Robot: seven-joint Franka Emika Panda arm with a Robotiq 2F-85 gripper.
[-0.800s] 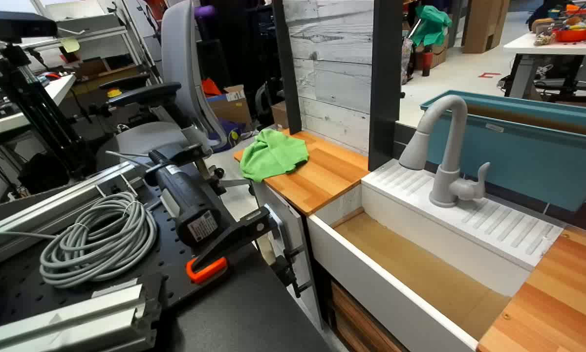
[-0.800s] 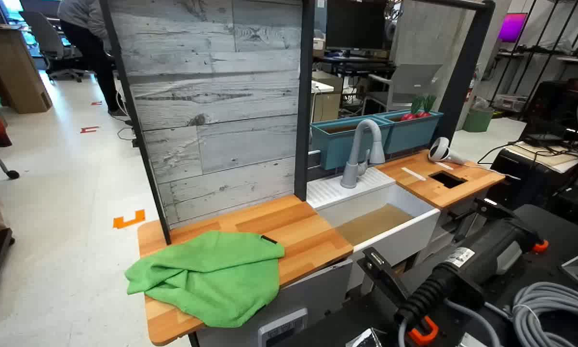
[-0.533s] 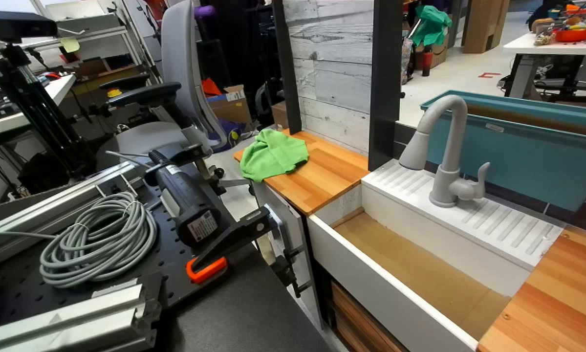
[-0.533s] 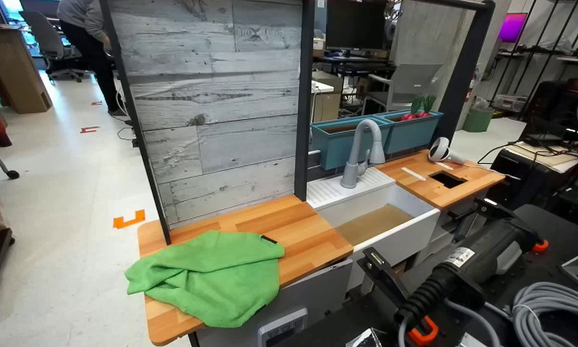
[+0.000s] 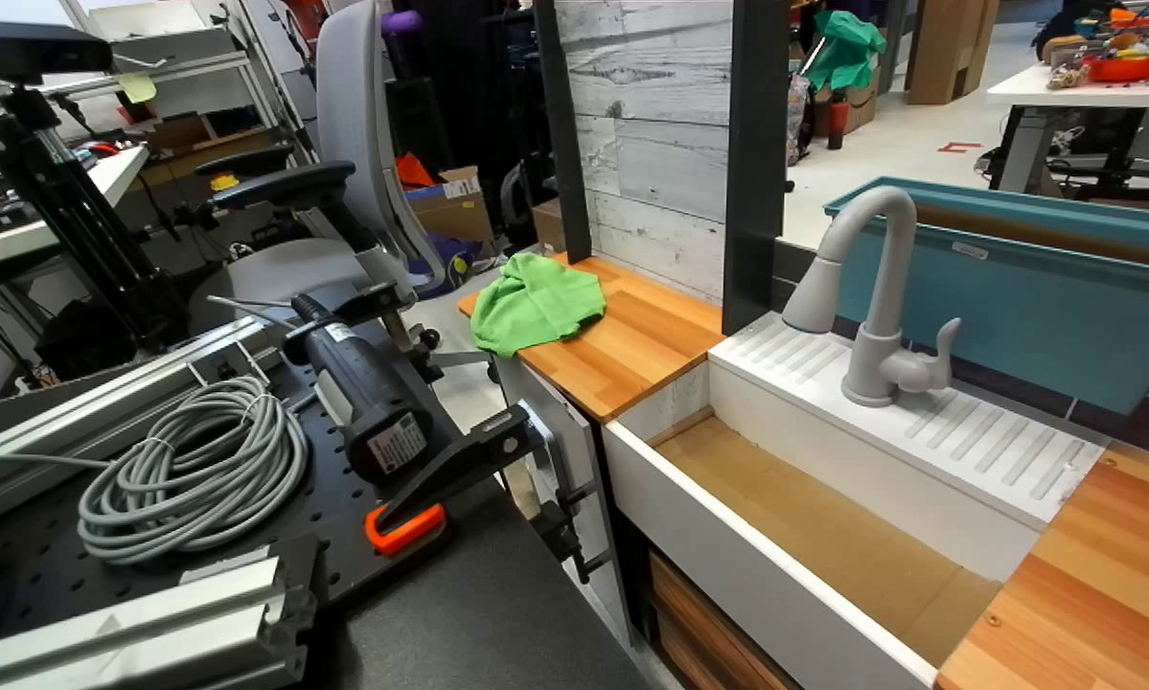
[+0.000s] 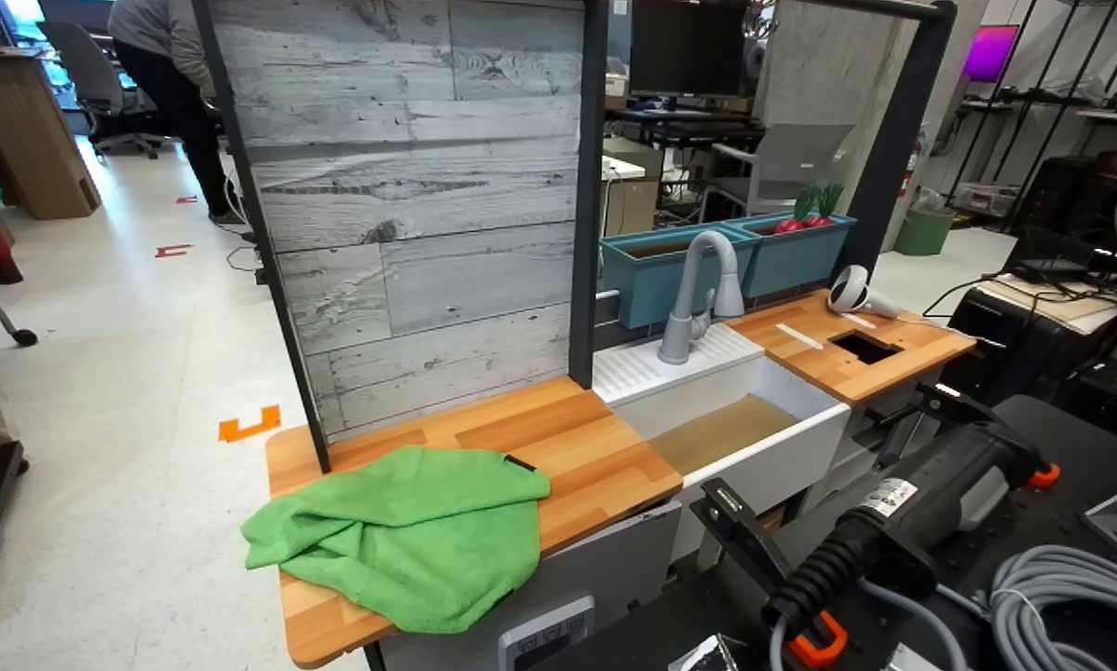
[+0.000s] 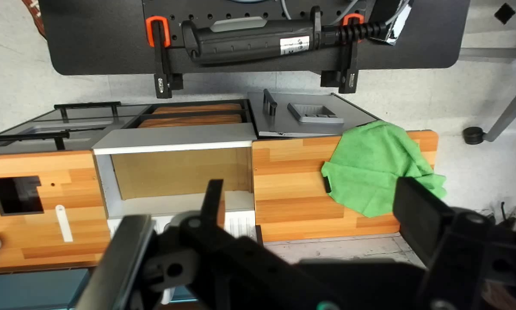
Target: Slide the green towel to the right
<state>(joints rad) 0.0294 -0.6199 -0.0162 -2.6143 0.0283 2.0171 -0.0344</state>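
The green towel (image 7: pixel 365 168) lies rumpled on the wooden counter (image 7: pixel 292 172) and hangs a little over its edges. It also shows in both exterior views (image 5: pixel 536 302) (image 6: pixel 418 540). A small black tag sits at its edge. My gripper (image 7: pixel 311 185) shows only in the wrist view; it is out of view in both exterior views. Its fingers are wide apart with nothing held. One finger (image 7: pixel 421 215) covers part of the towel in the wrist view. The gripper appears to be well above the counter, apart from the towel.
A white sink (image 5: pixel 746 565) with a grey faucet (image 5: pixel 881 297) adjoins the counter. A grey wood-print panel (image 6: pixel 409 214) rises along the counter's back. A black table (image 7: pixel 103 43) with a clamped black tool (image 7: pixel 249 41) stands opposite. Teal planters (image 6: pixel 670 270) stand behind the sink.
The towel and counter have not moved in the exterior views. Only a person far in the background shifts slightly.
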